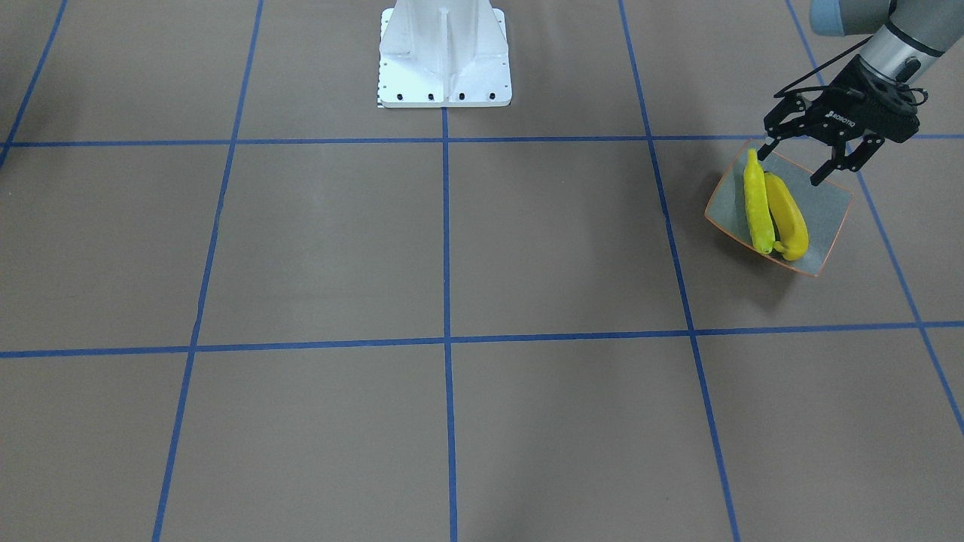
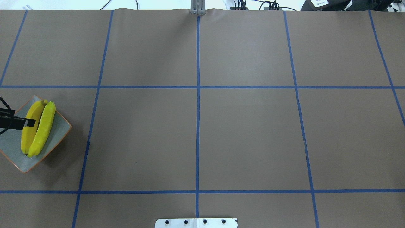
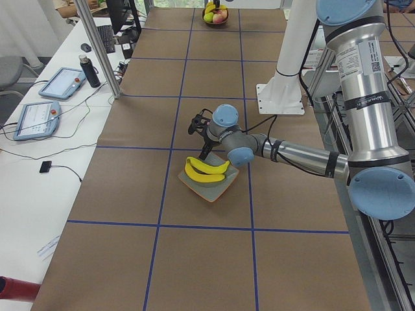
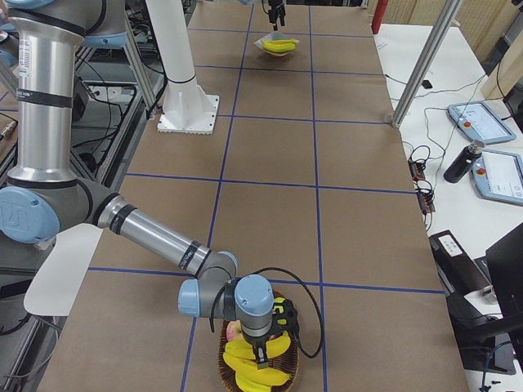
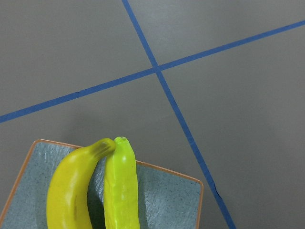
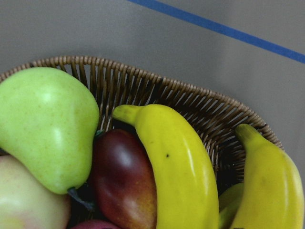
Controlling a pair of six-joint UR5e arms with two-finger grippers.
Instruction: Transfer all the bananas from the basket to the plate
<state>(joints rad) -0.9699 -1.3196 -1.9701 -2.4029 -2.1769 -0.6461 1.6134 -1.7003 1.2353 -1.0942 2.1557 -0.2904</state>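
Up close, the right gripper (image 4: 261, 353) hangs low over the basket (image 4: 292, 377); it's open; starting to close or not, can't tell. Bananas (image 6: 178, 176) lie in there beside a pear (image 6: 45, 126). Far down the table (image 1: 452, 263), the plate (image 1: 828, 207) holds two more, touching side by side. The left gripper (image 1: 789, 167) hovers above its rim, fingers spread, empty.
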